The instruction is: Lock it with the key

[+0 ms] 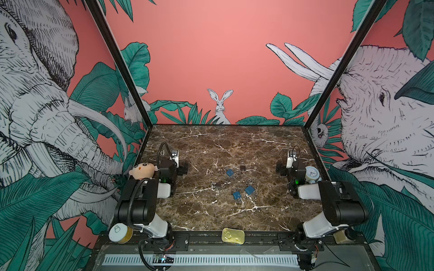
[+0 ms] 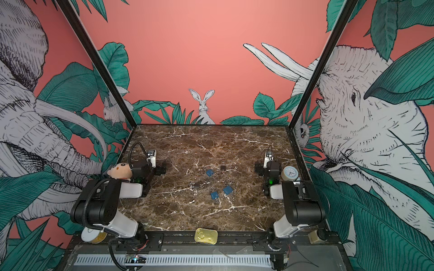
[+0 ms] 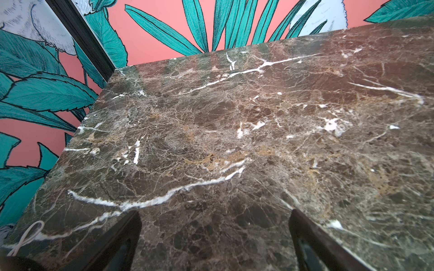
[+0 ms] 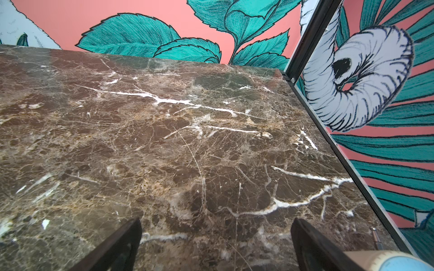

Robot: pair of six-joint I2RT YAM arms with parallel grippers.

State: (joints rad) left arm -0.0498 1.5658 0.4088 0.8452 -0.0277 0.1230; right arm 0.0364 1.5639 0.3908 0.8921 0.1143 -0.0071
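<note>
— What's furthest left?
— A tan, round-headed plush toy [image 1: 142,170], touching the left arm. Just past it is the left gripper [image 3: 215,218], its black fingers spread wide and empty over the brown marble table [image 3: 234,117].
— And the locks?
— Mid-table, well apart from both arms: three blue metal padlocks [image 1: 230,173] and two dark padlocks [image 1: 243,167]. Thin rings beside them are possibly keys, but they're too small to tell.
— The right?
— The right gripper [image 4: 216,223], fingers equally spread, is empty, near a pale-blue round clock [image 1: 311,173].

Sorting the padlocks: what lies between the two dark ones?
A blue padlock, between the far dark padlock and the near dark padlock; both top views show it.
</note>
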